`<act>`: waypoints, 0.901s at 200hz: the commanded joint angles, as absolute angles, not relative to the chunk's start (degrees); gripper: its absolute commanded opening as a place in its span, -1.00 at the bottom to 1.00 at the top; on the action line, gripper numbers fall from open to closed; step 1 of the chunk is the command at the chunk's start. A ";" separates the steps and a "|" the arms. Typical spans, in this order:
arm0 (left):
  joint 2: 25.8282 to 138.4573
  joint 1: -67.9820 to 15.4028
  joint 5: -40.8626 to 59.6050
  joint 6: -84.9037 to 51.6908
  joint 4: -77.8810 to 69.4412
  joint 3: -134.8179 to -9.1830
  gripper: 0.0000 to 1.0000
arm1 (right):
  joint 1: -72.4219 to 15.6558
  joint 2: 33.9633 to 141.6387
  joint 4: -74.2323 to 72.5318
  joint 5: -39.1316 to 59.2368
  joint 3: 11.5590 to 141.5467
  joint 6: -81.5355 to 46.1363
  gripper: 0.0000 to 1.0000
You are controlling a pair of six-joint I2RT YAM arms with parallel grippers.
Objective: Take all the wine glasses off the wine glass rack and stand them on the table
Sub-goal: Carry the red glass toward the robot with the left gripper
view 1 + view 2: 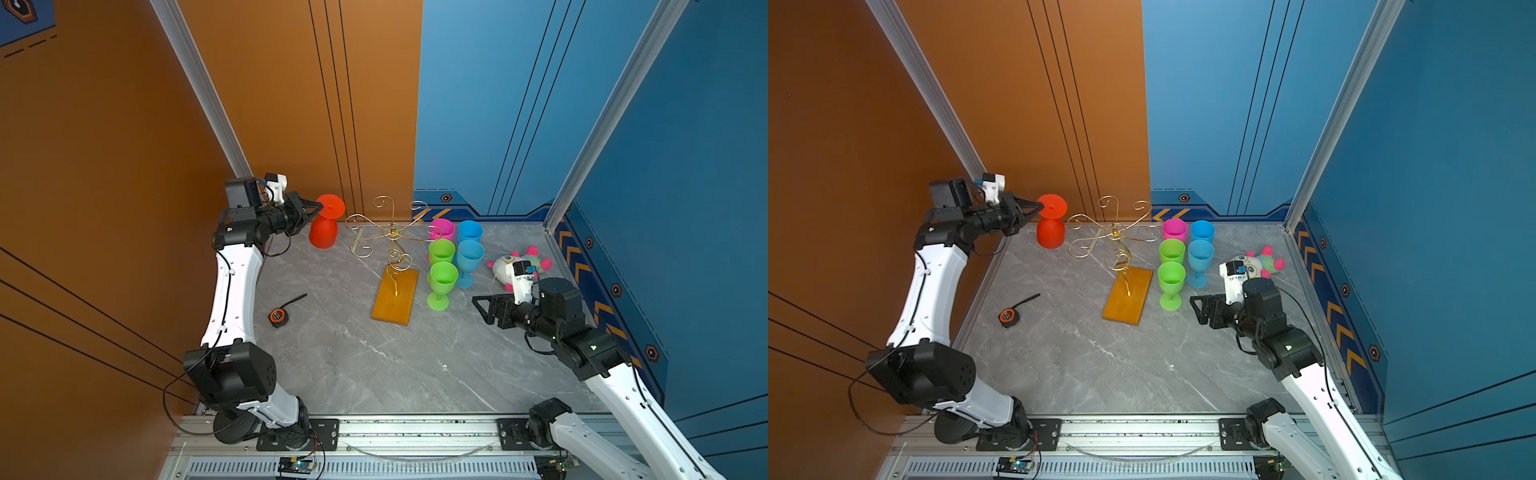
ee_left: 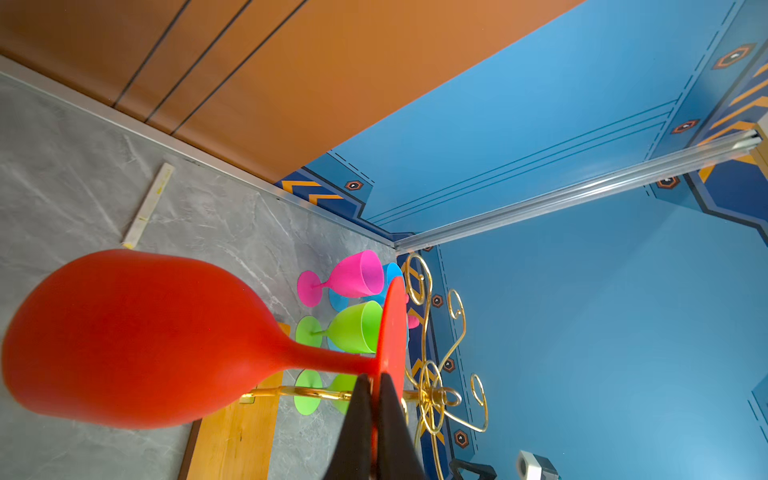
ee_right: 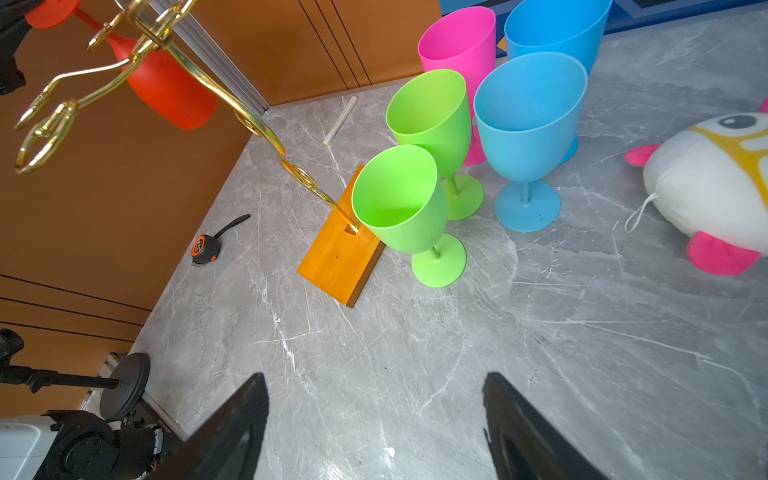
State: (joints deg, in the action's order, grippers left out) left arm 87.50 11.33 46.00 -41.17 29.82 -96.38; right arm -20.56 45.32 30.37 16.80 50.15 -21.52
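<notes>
The left tool point(image 2: 374, 380) is pinched shut on the flat foot of the red wine glass point(image 1: 323, 235), holding it bowl-down just beside a curl of the wine glass rack point(image 1: 392, 239) so it can slide free, while the right tool point(image 3: 376, 378) hangs open and empty.

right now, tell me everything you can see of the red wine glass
The red wine glass looks like matte opaque plastic: rounded bowl, thin stem, flat round foot. It hangs upside down, foot uppermost and bowl mouth downward, near the far left corner of the table, beside the gold wine glass rack and apparently clear of its arms. Only the left gripper, shut on the foot's edge, touches it.
</notes>
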 commanded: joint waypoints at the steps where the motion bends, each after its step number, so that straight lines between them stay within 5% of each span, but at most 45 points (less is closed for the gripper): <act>1: 81.53 12.96 42.83 -38.76 29.58 -91.82 -1.00 | -20.21 44.91 28.83 18.18 49.67 -21.98 0.65; 84: 60.24 10.90 48.45 -30.63 35.21 -69.71 -1.00 | -21.26 48.26 28.25 19.34 49.52 -22.16 0.65; 180: 48.67 -19.70 47.77 -23.35 37.22 -56.09 -1.00 | -23.20 55.14 35.04 19.47 53.60 -20.77 0.65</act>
State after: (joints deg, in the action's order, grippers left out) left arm 50.52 -13.98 49.34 -26.30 36.29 -58.50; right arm -22.65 54.59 31.53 18.50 50.98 -21.47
